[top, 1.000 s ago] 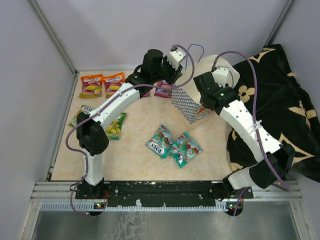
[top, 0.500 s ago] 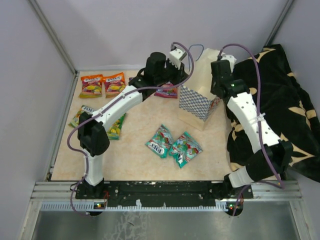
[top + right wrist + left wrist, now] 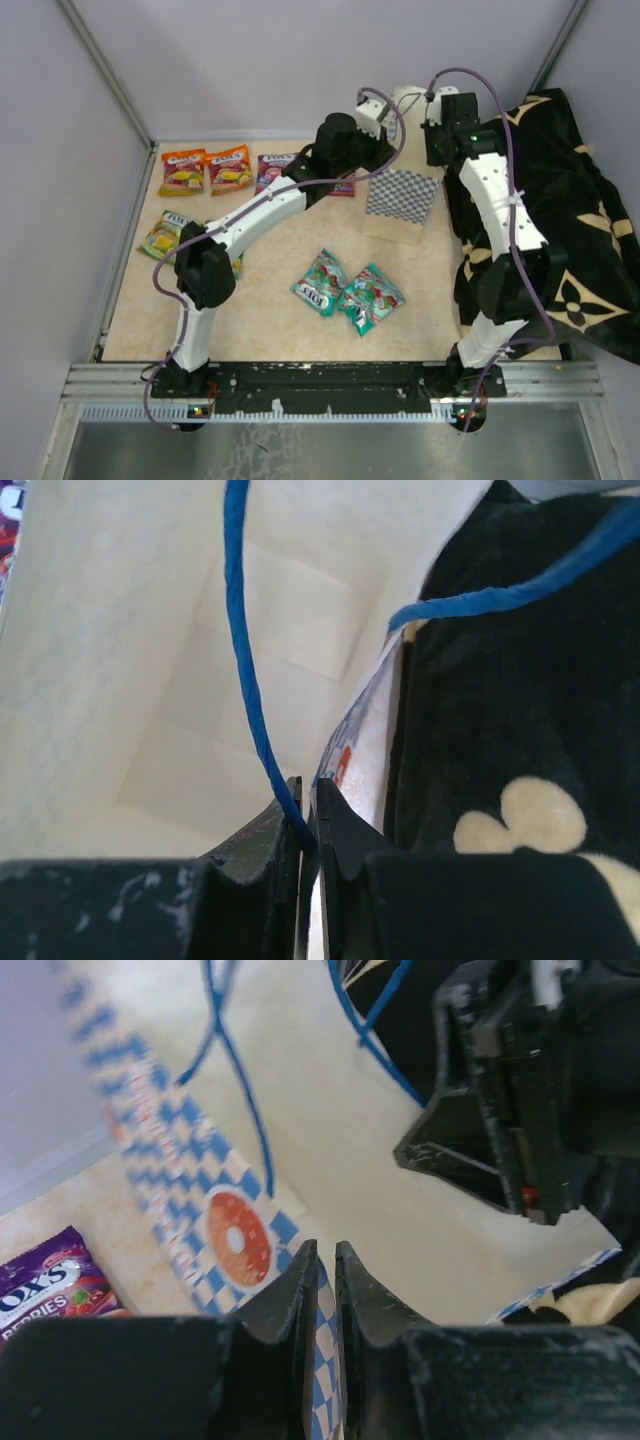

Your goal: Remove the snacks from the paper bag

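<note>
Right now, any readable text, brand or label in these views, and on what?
"OX'S", cut off at the left edge: purple packet, left wrist view.
"BERRIES": just below it on the same packet.
White logos on the teal packets and orange packets: too small to read in the top view.
Paper bag: no text, only checks and an orange round motif.

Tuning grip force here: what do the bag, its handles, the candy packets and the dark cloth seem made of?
The paper bag looks like matte paper: crisp fold creases inside. Its cord handles look like twisted blue string. The snack packets seem glossy plastic film, catching light. The black cloth looks soft and fuzzy, probably plush fabric.
</note>
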Motion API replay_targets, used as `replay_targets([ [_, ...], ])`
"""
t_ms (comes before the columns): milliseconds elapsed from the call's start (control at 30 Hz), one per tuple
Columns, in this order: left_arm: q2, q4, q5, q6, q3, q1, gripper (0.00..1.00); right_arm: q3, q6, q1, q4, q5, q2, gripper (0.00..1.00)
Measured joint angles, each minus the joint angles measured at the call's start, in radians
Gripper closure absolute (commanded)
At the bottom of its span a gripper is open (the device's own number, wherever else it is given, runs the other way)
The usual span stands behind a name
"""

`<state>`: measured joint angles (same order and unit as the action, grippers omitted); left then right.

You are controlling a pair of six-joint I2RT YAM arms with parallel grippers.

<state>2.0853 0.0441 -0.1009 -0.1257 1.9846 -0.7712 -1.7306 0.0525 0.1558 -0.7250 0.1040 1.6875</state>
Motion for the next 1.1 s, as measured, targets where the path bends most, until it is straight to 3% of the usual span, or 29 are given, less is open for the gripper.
replay_targets([
  [167, 0.005, -0.013, 0.043, -0.028, 0.015, -0.039, 0.78, -0.060, 0.065, -0.007, -0.029, -0.060, 0.042, 0.86],
  [467, 0.129, 0.001, 0.091, -0.037, 0.228, -0.051, 0.72, -0.309, 0.112, -0.095, -0.110, -0.133, 0.176, 0.87],
  [600, 0.176, 0.031, 0.095, -0.027, 0.318, -0.044, 0.56, -0.340, 0.108, -0.145, -0.114, -0.136, 0.200, 0.87],
  [667, 0.171, 0.047, 0.092, -0.016, 0.327, -0.042, 0.43, -0.348, 0.104, -0.166, -0.116, -0.136, 0.214, 0.88],
  [833, 0.043, 0.069, 0.063, 0.019, 0.231, -0.039, 0.18, -0.394, 0.099, -0.217, -0.114, -0.141, 0.268, 0.86],
  [967, -0.175, 0.072, 0.056, 0.072, 0.089, -0.032, 0.07, -0.414, 0.085, -0.236, -0.113, -0.145, 0.299, 0.52],
  [1033, -0.321, 0.053, 0.058, 0.083, -0.039, -0.024, 0.04, -0.433, 0.069, -0.239, -0.131, -0.148, 0.310, 0.17],
  [1067, -0.384, 0.031, 0.056, 0.082, -0.106, -0.017, 0.03, -0.452, 0.054, -0.240, -0.141, -0.153, 0.315, 0.05],
  [1100, -0.455, -0.003, 0.053, 0.074, -0.197, -0.005, 0.02, -0.471, 0.040, -0.244, -0.146, -0.158, 0.319, 0.01],
])
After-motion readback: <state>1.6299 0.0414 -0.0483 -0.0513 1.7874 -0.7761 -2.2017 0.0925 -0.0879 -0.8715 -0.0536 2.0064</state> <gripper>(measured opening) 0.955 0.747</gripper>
